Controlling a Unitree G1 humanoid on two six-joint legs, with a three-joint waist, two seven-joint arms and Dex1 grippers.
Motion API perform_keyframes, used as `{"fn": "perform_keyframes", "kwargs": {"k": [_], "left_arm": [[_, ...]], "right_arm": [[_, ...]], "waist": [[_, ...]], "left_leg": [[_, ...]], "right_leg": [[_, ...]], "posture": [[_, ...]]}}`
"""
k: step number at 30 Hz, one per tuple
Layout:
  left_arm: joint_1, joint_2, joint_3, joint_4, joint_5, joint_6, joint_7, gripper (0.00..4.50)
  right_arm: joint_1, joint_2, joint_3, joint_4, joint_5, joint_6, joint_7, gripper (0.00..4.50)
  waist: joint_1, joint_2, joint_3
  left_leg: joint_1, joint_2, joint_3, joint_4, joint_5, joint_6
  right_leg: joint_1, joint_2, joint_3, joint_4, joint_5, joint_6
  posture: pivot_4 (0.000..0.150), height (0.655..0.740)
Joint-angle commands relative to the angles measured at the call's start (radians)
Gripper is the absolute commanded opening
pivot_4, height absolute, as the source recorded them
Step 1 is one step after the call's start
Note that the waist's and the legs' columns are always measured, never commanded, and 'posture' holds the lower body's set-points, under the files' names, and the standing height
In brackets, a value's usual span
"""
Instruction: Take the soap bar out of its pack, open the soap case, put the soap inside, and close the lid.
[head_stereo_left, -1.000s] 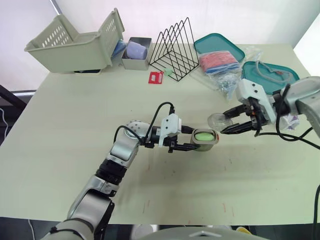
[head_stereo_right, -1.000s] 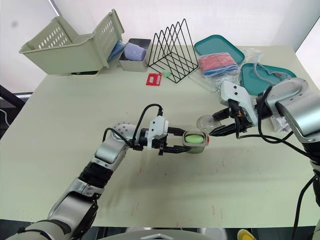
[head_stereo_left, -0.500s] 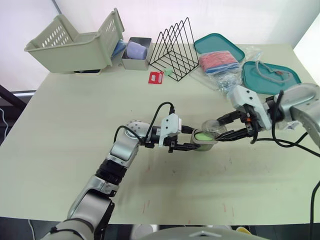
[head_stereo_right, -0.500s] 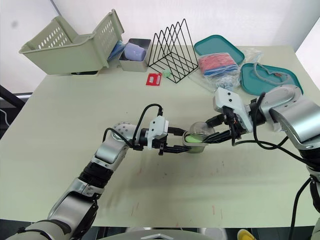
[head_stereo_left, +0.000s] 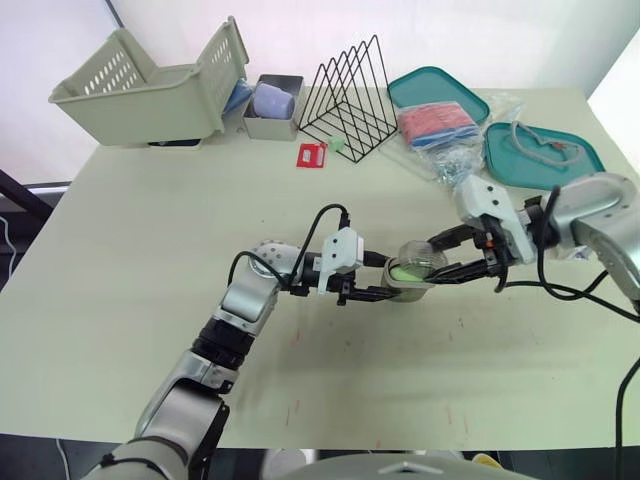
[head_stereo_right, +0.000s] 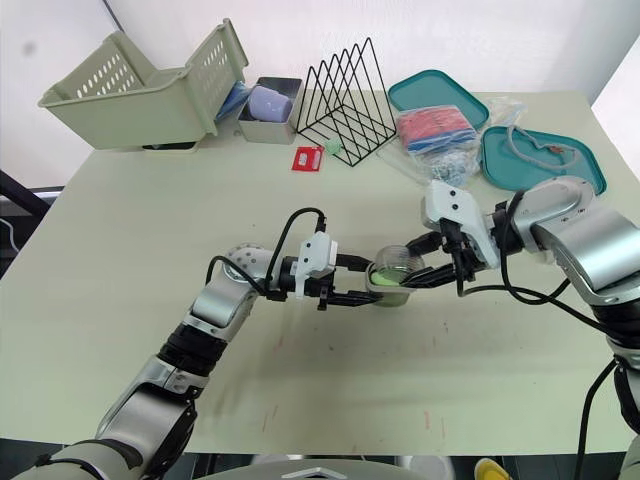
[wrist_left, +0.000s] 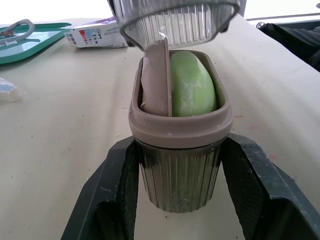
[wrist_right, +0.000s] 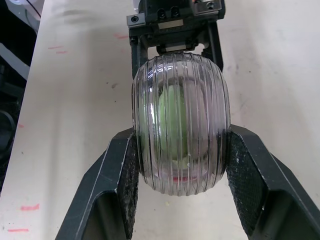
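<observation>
1. At the middle of the table (head_stereo_left: 150, 220), the left gripper (head_stereo_left: 392, 280) is clamped on the ribbed case (wrist_left: 180, 125), one finger on each side, with the case's open mouth facing up.
2. The green soap (wrist_left: 192, 85) already lies inside the case. A flat brown insert (wrist_left: 157, 80) stands on edge beside it and pokes out past the rim.
3. The right gripper (head_stereo_left: 432, 262) is closed on the clear ribbed lid (wrist_right: 180, 125), a finger pressed to each side of it.
4. What has changed: a second ago the lid was held just beside the case, off toward the robot's right. Half a second ago it had reached the mouth, and now it sits right over the opening, with the soap showing green through it in the right wrist view.
5. The lid looks tilted and not yet seated, since the case rim is still bare in the left wrist view.
6. So unpacking, opening and loading look finished, and only the closing is left.
7. The next move likely needs the lid squared to the rim and pressed home. The raised insert could catch it.
</observation>
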Motion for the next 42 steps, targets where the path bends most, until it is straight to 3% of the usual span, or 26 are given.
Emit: {"fn": "perform_keyframes", "kwargs": {"k": [1, 42], "left_arm": [[-0.001, 0.001, -0.006, -0.013, 0.016, -0.003, 0.018, 1.95], [0.010, 0.011, -0.003, -0.023, 0.024, 0.007, 0.021, 1.95]], "right_arm": [[0.006, 0.003, 0.004, -0.020, -0.018, -0.030, -0.003, 1.87], [-0.005, 0.008, 0.055, -0.028, -0.087, -0.051, 0.041, 1.87]], "waist": [[0.000, 0.000, 0.000], [-0.001, 0.000, 0.000]], "left_leg": [[0.000, 0.000, 0.000, 0.000, 0.000, 0.000], [0.001, 0.000, 0.000, 0.000, 0.000, 0.000]], "right_leg": [[0.000, 0.000, 0.000, 0.000, 0.000, 0.000], [0.000, 0.000, 0.000, 0.000, 0.000, 0.000]], "posture": [[0.150, 0.7400], [0.150, 0.7400]]}}
